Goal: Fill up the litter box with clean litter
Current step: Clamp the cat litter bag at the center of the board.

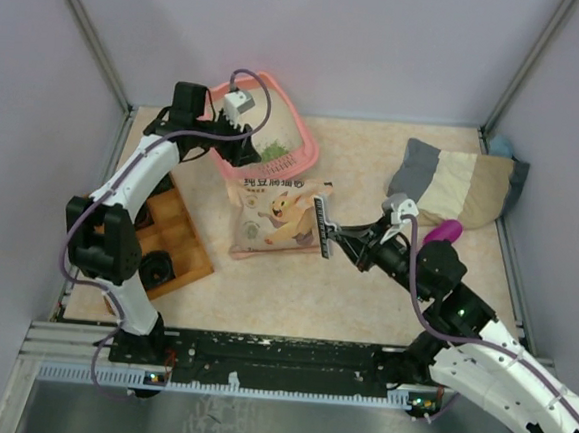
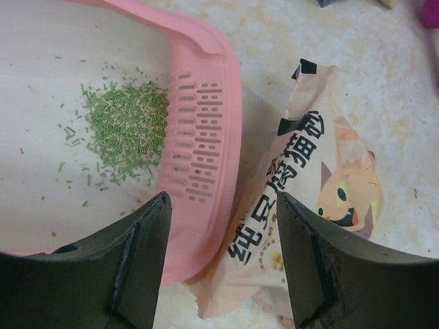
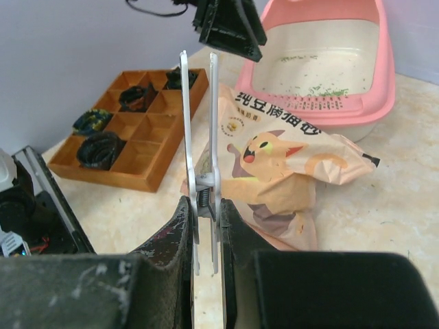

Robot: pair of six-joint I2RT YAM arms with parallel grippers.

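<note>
1. Jaws of the left gripper (image 2: 223,205) are standing well apart and gripping nothing. The gripper is hovering above the slotted rim of the litter box (image 2: 206,137).
2. Right gripper (image 3: 204,205) jaws are clamping the lower end of a white spring clip (image 3: 199,116), holding it upright on the near side of the litter box.
3. Clean litter (image 2: 127,130) is lying as a small loose green pile inside the litter box, against the slotted rim, with stray granules scattered around it.
4. Printed paper bag (image 2: 322,171) is lying flat, touching the litter box's slotted rim from outside.
5. Wooden compartment tray (image 1: 182,243) is sitting to the left of the litter box, nearer the arm bases.
</note>
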